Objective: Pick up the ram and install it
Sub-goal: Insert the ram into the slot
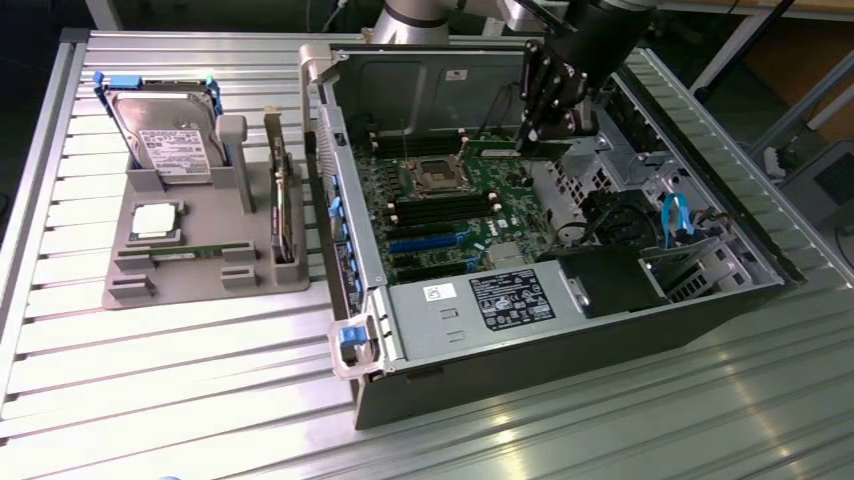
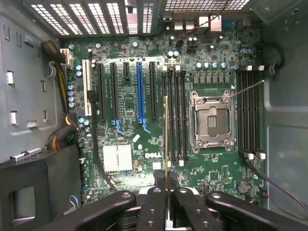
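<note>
Black gripper on a grey arm
The gripper (image 2: pixel 167 187) has matte black, rounded fingers (image 2: pixel 153 207) dotted with round recessed screws; the arm (image 1: pixel 407 18) is silver-grey, its wrist black.

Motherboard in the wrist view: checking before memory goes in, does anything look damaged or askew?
Nothing stands out. The memory slots look straight and bare, and the ram runs parallel to them in the gripper.

Arm (image 1: pixel 607 35) angled downward, claw (image 1: pixel 549 138) (fingers (image 2: pixel 155 202) clamped) pointing down
</note>
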Tool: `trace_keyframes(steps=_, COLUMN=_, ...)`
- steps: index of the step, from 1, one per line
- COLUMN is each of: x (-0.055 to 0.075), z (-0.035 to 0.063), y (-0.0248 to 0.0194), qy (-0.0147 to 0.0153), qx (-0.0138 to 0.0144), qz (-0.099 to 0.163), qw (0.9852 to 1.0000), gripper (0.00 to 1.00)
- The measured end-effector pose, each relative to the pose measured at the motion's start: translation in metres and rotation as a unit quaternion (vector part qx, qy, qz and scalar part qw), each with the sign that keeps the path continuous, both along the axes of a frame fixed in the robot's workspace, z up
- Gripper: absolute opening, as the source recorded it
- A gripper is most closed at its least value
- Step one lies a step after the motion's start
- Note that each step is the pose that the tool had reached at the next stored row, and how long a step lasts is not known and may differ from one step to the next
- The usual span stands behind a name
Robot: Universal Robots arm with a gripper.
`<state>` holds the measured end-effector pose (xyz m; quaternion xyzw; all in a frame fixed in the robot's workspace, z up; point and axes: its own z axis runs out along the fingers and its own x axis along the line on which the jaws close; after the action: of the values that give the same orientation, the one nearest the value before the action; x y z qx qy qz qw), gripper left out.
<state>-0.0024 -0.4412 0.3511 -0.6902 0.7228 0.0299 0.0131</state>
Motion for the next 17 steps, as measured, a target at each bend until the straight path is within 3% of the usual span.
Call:
trace_keyframes(steps=2, x=0.0, z=-0.0192, y=0.0, qy=0.0, qx=0.0, qz=0.0, qw=1.0, gripper=0.11)
trace_keyframes(steps=3, x=0.0, z=-0.0223, y=0.0, qy=0.0, qx=0.0, qz=0.0, qw=1.0, gripper=0.11)
trace_keyframes(steps=17, x=0.0, z=-0.0348, y=0.0, qy=0.0, qx=0.0, qz=0.0, qw=1.0, gripper=0.11)
